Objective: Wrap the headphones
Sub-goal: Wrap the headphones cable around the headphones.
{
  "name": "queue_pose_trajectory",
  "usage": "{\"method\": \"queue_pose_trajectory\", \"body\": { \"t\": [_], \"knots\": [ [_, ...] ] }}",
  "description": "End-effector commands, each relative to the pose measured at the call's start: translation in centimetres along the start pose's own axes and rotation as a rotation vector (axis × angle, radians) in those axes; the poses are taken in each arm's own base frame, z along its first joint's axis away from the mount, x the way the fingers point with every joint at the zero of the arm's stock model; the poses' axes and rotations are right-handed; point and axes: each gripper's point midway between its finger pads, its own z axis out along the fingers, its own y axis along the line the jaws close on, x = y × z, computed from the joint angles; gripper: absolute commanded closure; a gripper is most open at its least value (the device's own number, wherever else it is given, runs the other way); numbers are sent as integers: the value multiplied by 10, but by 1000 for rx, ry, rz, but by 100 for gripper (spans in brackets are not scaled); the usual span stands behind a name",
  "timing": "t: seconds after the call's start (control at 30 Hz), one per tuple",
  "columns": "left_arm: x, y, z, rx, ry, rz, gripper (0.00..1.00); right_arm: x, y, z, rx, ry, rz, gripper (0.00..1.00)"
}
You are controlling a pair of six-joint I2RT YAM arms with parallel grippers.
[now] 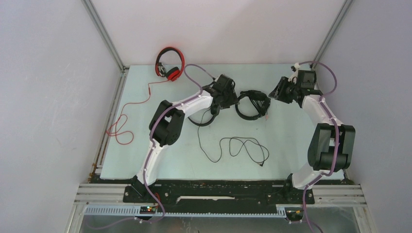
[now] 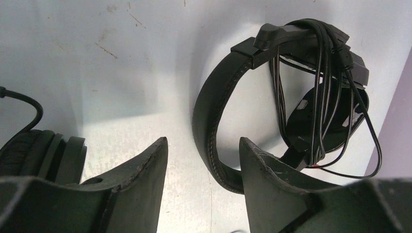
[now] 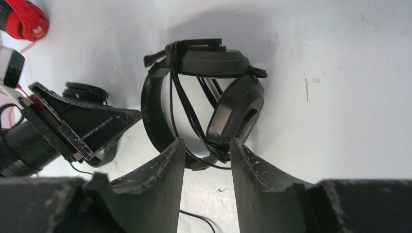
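A black headset (image 1: 252, 103) (image 2: 291, 97) (image 3: 214, 97) lies mid-table with its cable wound round the band and earcups. My left gripper (image 1: 233, 97) (image 2: 203, 145) stands open right beside it, the headband curving just past its right finger, nothing clamped. From the other side my right gripper (image 1: 278, 94) (image 3: 206, 143) faces the same headset, open, tips just short of an earcup. Under the left arm lies a second black headset (image 1: 206, 116) (image 2: 43, 150), its loose cable (image 1: 240, 148) spread toward the front. Red headphones (image 1: 169, 64) (image 3: 26, 19) sit at the back left, the red cable (image 1: 121, 126) trailing along the left edge.
Grey walls and aluminium frame posts (image 1: 104, 34) close in the table on three sides. The pale mat's left edge (image 1: 111, 111) runs beside the red cable. The arm bases sit on the black rail (image 1: 218, 191) at the near edge.
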Motion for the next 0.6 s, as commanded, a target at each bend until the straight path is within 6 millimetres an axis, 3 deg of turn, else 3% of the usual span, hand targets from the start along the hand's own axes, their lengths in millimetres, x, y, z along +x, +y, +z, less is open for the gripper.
{"method": "queue_pose_trajectory", "body": {
  "t": [0.0, 0.4, 0.57],
  "knots": [
    [-21, -35, -24, 48, -69, 28, 42, -19, 15, -14, 2, -72, -101, 58],
    [5, -39, 2, 9, -27, 10, 45, -25, 13, -29, 75, -111, -162, 59],
    [17, -31, 12, -29, -17, -10, 47, -28, 14, -35, 81, -124, -176, 59]
  ]
}}
